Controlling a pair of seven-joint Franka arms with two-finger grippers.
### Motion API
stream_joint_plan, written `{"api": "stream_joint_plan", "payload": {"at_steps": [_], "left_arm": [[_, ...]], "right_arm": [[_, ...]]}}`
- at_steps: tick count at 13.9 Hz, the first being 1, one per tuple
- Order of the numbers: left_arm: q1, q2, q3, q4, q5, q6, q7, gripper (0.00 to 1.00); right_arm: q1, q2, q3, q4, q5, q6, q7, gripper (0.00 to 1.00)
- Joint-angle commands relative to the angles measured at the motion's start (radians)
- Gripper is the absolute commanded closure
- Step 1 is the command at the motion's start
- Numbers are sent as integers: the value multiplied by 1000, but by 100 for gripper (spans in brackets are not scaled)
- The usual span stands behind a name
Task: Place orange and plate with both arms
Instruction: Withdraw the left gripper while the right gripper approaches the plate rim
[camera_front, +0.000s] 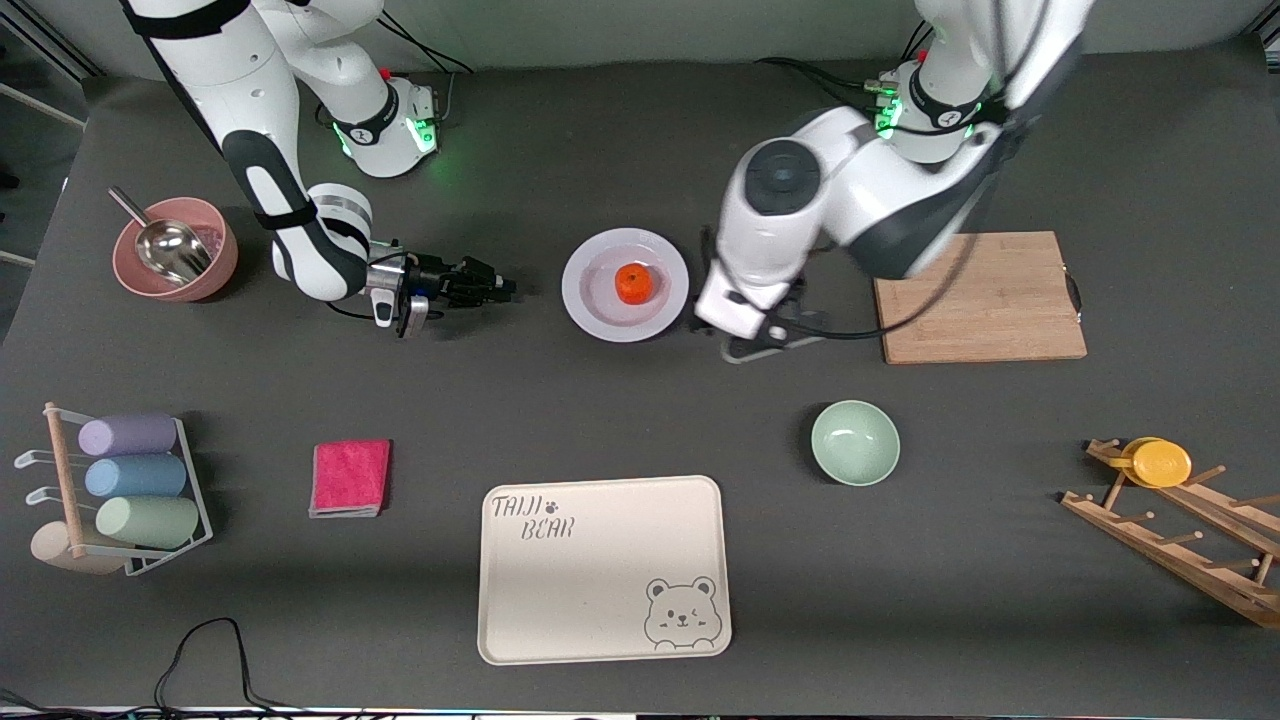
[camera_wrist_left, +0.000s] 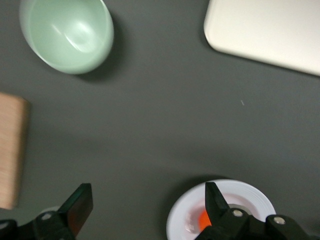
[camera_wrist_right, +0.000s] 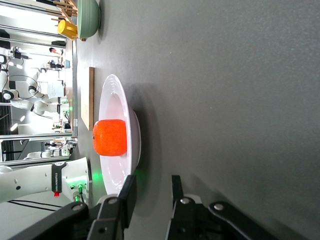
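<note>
The orange (camera_front: 634, 283) rests in the middle of the white plate (camera_front: 600, 312) at the table's centre. My right gripper (camera_front: 505, 289) hovers low beside the plate, toward the right arm's end. In the right wrist view its fingers (camera_wrist_right: 127, 196) stand a narrow gap apart with nothing between them, pointed at the plate (camera_wrist_right: 112, 95) and the orange (camera_wrist_right: 110, 137). The left arm's hand (camera_front: 745, 305) hangs at the plate's edge toward the left arm's end. My left gripper (camera_wrist_left: 147, 205) is wide open and empty, one finger over the plate's rim (camera_wrist_left: 250, 192).
A mint-green bowl (camera_front: 855, 442) and a cream bear tray (camera_front: 603, 568) lie nearer the front camera. A wooden board (camera_front: 980, 297) lies by the left arm. A pink bowl with a scoop (camera_front: 175, 250), a pink cloth (camera_front: 350, 478) and two racks (camera_front: 130, 480) (camera_front: 1180, 520) stand at the ends.
</note>
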Motion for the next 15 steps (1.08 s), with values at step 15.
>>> {"api": "stream_joint_plan", "payload": {"at_steps": [15], "left_arm": [[714, -335, 27, 48, -212, -427, 1104, 0]], "right_arm": [[44, 107, 149, 67, 288, -33, -143, 65]]}}
